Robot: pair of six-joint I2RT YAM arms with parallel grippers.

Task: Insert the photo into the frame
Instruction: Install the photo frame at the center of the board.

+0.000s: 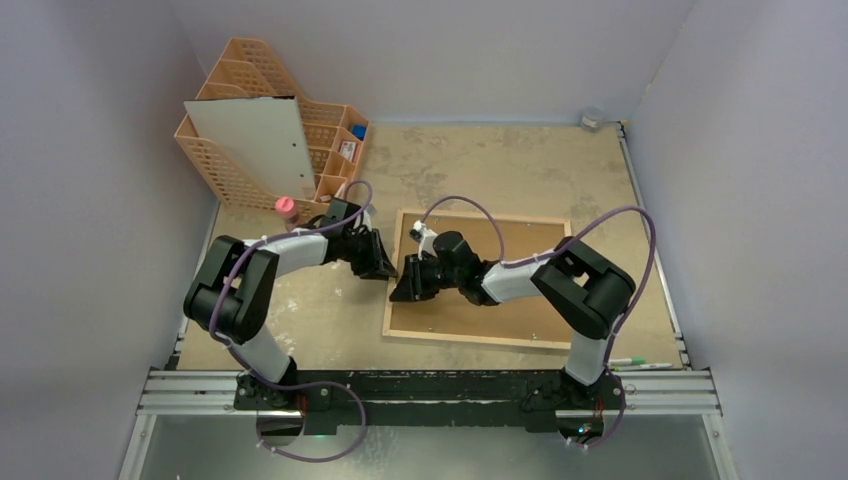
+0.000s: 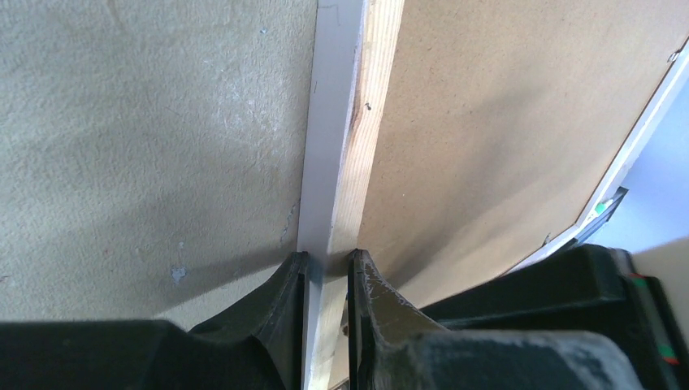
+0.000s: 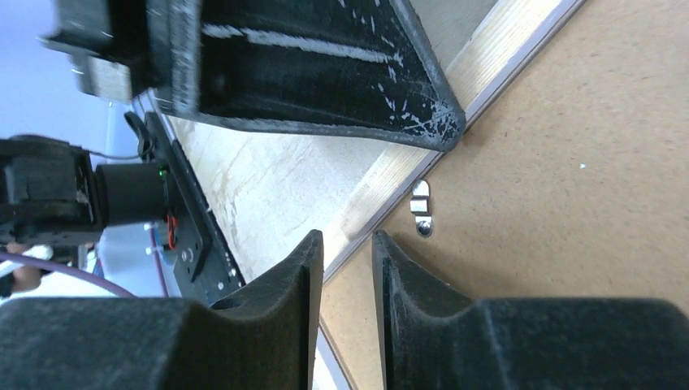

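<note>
No legible text, brand, number or sign is found in any of the three views. A small printed item (image 1: 347, 150) is noted in a compartment of the peach organiser (image 1: 215, 175). Its markings are too small to be read.

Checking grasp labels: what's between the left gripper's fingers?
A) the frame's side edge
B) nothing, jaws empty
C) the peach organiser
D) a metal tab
A: in the left wrist view, the left gripper is clamped on the frame, with the white border and wood edge running between its fingers.
</note>
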